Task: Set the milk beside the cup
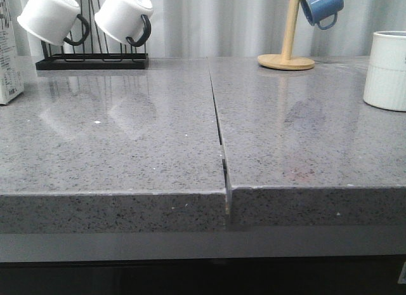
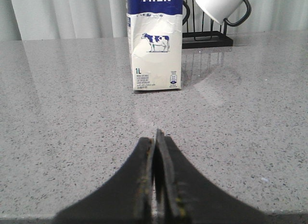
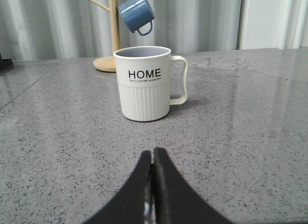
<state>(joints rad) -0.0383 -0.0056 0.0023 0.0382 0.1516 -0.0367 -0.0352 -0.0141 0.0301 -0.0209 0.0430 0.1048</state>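
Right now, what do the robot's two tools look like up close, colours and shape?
Both are matte black. The left tool has two flat fingers that widen toward the wrist, with faint yellowish flecks along their inner edges. The right tool has the same curved, tapering black fingers, plain, with a pale glint low in the seam. No cables or markings show.

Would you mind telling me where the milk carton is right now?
The milk carton stands upright at the far left edge of the front view, just left of the black mug rack, across the counter from the cup.
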